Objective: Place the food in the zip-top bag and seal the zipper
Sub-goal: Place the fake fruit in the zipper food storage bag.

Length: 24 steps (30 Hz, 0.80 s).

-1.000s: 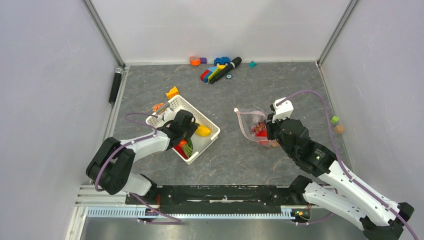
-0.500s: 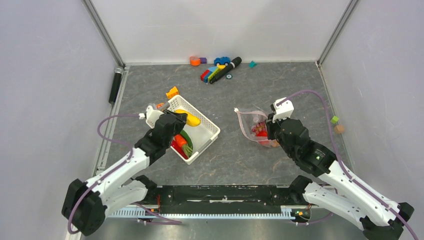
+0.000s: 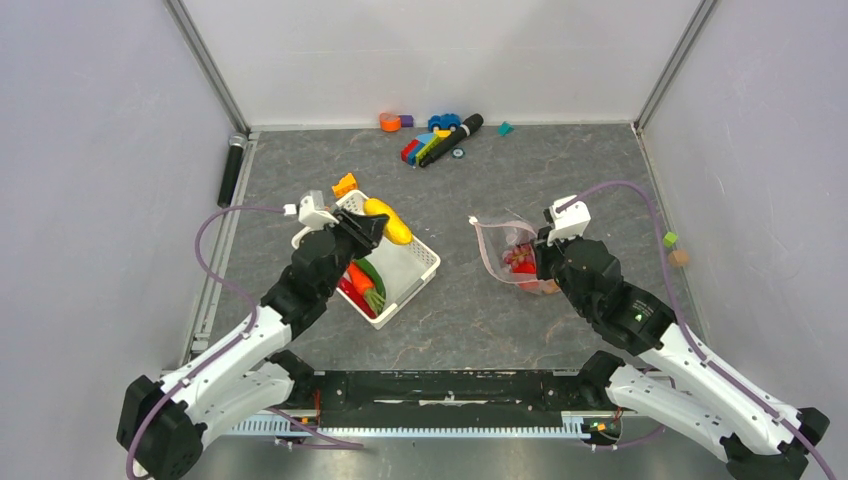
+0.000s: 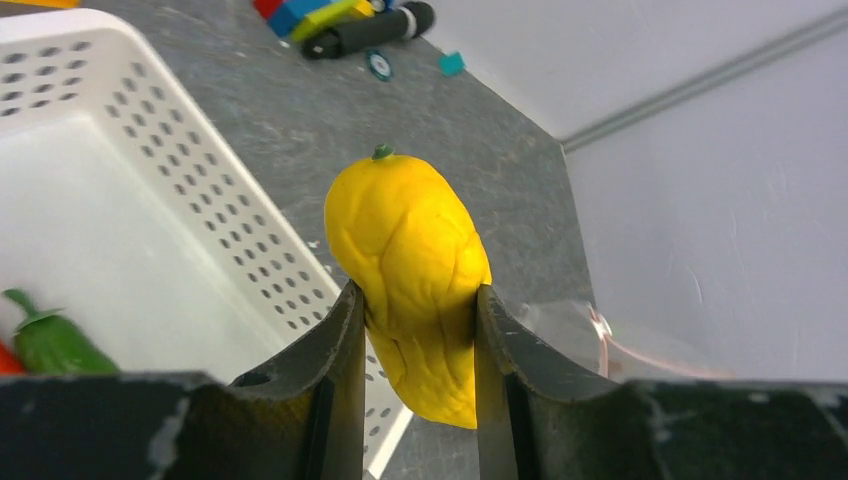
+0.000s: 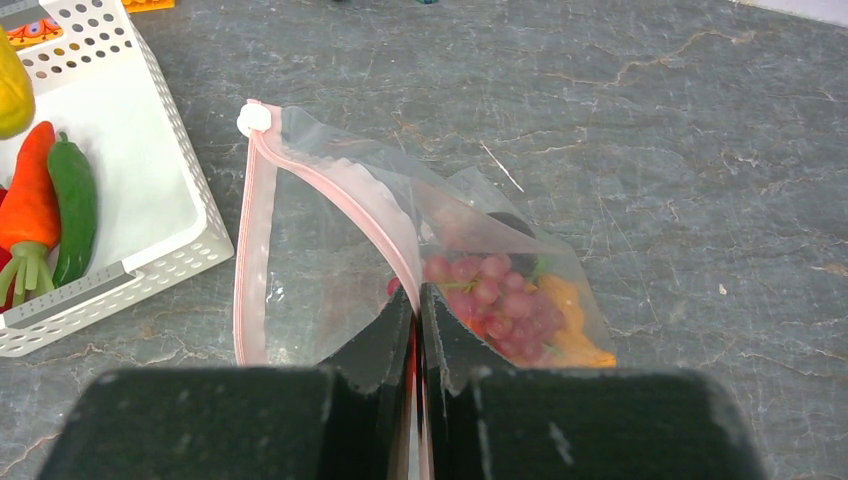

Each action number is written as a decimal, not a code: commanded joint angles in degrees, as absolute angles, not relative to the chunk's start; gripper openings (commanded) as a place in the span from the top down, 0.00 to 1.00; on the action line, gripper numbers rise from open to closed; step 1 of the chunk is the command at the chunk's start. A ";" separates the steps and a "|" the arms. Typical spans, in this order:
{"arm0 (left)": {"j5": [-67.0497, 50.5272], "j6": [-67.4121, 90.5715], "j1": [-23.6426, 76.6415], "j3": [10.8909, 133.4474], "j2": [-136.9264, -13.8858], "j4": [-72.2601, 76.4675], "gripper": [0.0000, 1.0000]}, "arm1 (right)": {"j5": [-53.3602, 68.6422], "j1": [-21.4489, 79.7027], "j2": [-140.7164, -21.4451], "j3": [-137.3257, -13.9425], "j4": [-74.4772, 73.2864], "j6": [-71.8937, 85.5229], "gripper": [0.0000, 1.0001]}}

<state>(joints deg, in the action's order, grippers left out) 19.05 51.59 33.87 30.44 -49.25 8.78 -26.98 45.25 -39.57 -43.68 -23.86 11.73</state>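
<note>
Your left jaws pinch the mango (image 3: 388, 221) above the basket (image 3: 428, 262), left of centre, and your right jaws clamp the zipper (image 5: 246, 260) of the bag (image 3: 499, 244), right of centre, on the desk (image 3: 470, 170); the wrinkled mango may slip out, or catch the narrow, sagging mouth.

The yellow mango (image 4: 400, 220), matt plastic moulded with fine wrinkles, is clamped by the left claw (image 4: 415, 298), whose fingers (image 4: 338, 365) are dull black with a grainy finish. The white basket (image 4: 150, 190) is smooth, perforated plastic. The zip-top bag (image 5: 320, 250) is clear, glossy, creased film. Its pink zipper (image 5: 345, 195), a smoother plastic strip, is nipped by the right claw (image 5: 417, 300). The bench (image 5: 680, 150) looks matt, grey and stone-veined.
</note>
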 commanded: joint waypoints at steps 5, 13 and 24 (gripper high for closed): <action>3.27 38.86 38.24 34.32 -55.00 24.48 0.98 | -26.42 45.36 -39.20 -43.93 -22.57 12.03 0.90; -4.55 34.54 43.46 37.70 -61.11 34.32 0.98 | -25.31 45.35 -39.29 -43.86 -22.19 11.96 0.90; -0.56 32.40 52.05 43.84 -74.61 40.70 0.98 | -24.46 45.35 -38.64 -43.77 -22.07 11.94 0.89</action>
<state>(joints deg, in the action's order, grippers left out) -1.61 36.10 50.39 38.85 -71.05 36.58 -25.23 45.25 -39.44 -43.66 -23.83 11.70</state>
